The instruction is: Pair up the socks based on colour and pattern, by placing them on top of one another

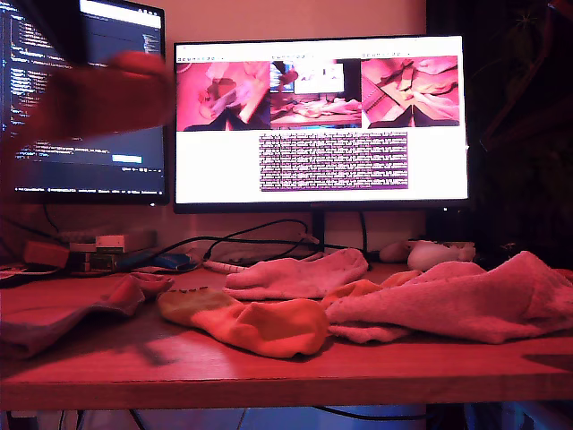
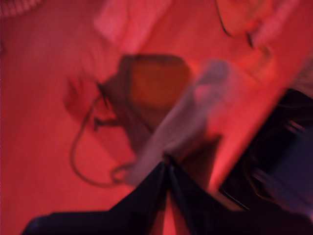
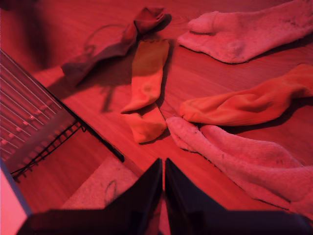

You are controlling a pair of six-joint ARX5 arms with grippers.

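My first gripper is shut on a limp greyish-maroon sock that hangs from its jaws in a blurred picture. A reddish blur high at the exterior view's left may be that sock. On the desk lie another maroon sock, an orange sock, a second orange sock, a pale pink fuzzy sock and a larger pink one. My second gripper hovers shut above the desk, holding nothing, nearest the larger pink sock.
Two monitors stand at the back of the desk. A white controller and cables lie behind the socks. Small boxes sit at the exterior view's back left. A black grille is beside my second gripper.
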